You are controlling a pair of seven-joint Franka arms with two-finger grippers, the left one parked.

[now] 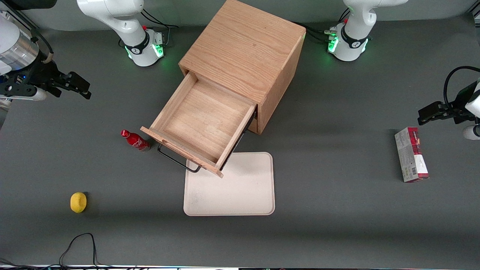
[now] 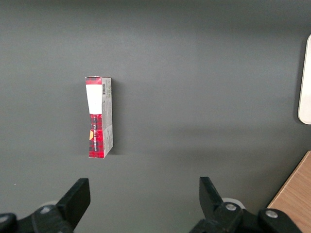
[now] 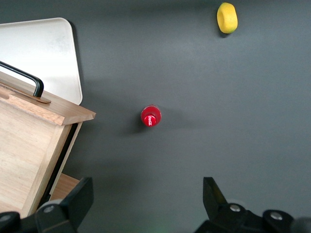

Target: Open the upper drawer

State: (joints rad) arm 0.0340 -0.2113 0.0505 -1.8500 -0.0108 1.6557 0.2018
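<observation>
The working arm is glossy white with rounded links, a black band at its base with green lights glowing, and black cables trailing off. Its wrist carries a silver cylinder and a matte black claw with angular wedge fingers, spread apart, with small round screws

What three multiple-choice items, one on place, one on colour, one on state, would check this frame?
1. The small red bottle stands:
A. in the drawer
B. on the table beside the pulled-out drawer front
C. on the pale tray

2. The round object lying nearest the front camera is:
A. yellow
B. blue
C. white

3. The oak cabinet's upper drawer is:
A. shut
B. removed
C. pulled out, empty

Answers:
1 B, it stands on grey table next to the drawer's black wire handle.
2 A, plainly yellow.
3 C, bare wooden floor shows; the tool hangs open, apart from it.
</observation>
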